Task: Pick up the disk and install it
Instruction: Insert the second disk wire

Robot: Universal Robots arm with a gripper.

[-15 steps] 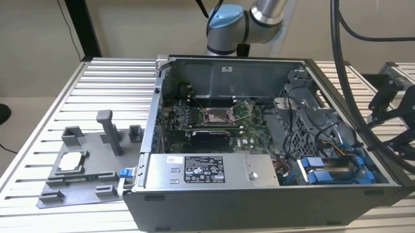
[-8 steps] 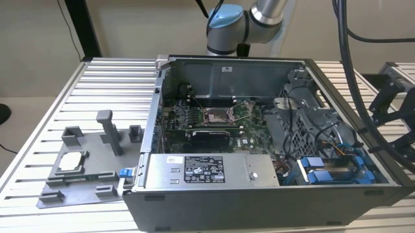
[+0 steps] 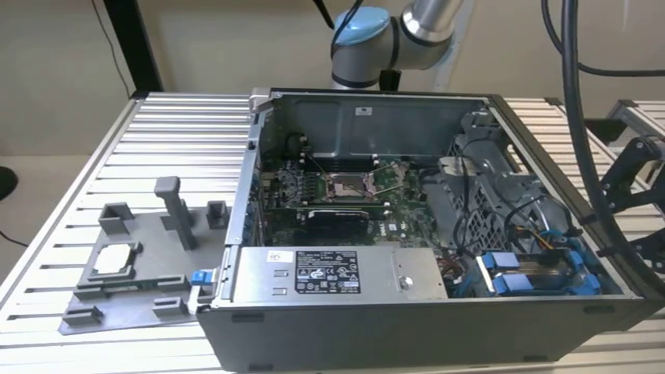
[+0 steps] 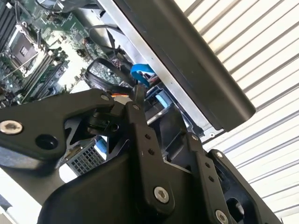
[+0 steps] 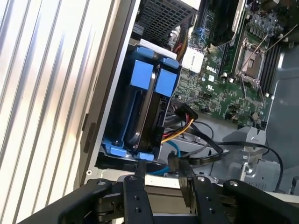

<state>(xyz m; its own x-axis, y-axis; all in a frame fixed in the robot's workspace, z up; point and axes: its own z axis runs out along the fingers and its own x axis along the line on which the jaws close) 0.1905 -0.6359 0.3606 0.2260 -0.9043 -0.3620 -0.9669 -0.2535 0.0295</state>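
The disk [image 5: 145,109] sits in its bay in the first wrist view, the spread end effector [image 5: 160,169] just beside it.

The open black metal computer case [image 3: 437,327] lies on the slatted aluminium worktop [image 3: 156,148]. Taking the case as landmark: the flat grey plastic fixture tray [image 3: 135,273] lies on the worktop just beside it, toward the exterior view's left. Inside the case, the green motherboard [image 3: 343,195] covers the floor at the middle, and the long grey metal box with a black-white label [image 3: 332,274] runs along the near wall. The silver disk in its blue plastic bracket [image 3: 540,276] stands in the near corner toward the exterior view's right. The black two-fingered tool [image 5: 159,175] hangs just beside that corner's bracket.
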